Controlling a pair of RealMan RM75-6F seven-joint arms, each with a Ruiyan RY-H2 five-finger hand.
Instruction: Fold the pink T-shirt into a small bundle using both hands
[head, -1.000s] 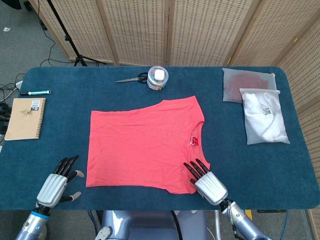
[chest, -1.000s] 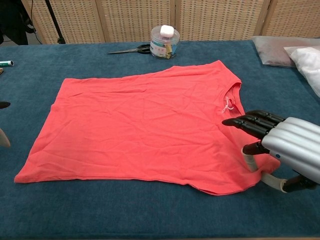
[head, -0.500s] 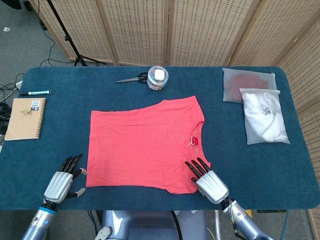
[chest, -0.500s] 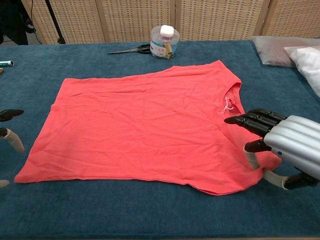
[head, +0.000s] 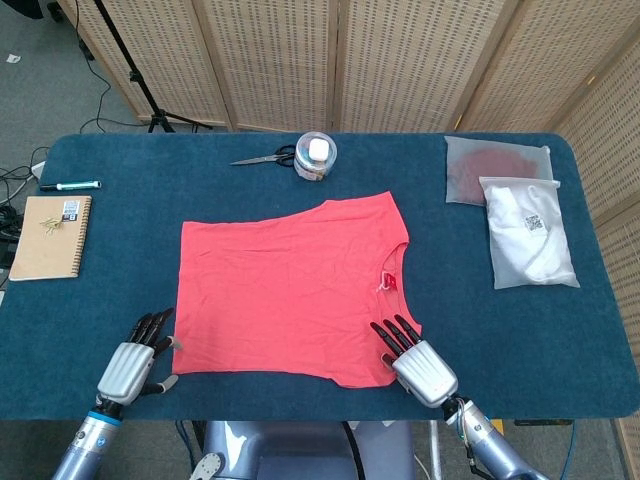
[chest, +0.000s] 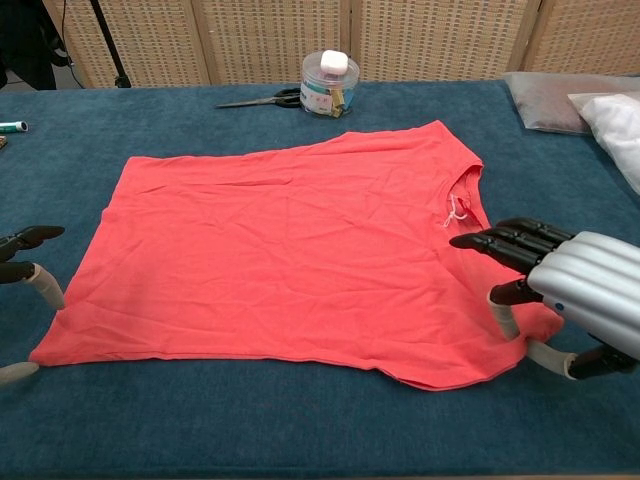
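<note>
The pink T-shirt (head: 285, 285) (chest: 290, 245) lies flat on the blue table, neckline toward the right. My right hand (head: 415, 360) (chest: 560, 290) rests at the shirt's near right corner, holding the cloth pinched between thumb and fingers. My left hand (head: 135, 360) (chest: 25, 275) sits just off the shirt's near left corner, fingers spread, its fingertips (chest: 45, 288) at the hem; I cannot tell whether they touch the cloth.
Scissors (head: 265, 157) and a round clear tub (head: 316, 155) lie beyond the shirt. Two bagged garments (head: 525, 225) rest at the right, a notebook (head: 50, 236) and marker (head: 70, 185) at the left. The table's near edge runs just below both hands.
My left hand has moved right, toward the shirt's near left corner. The right hand has barely shifted; the shirt lies as before.
</note>
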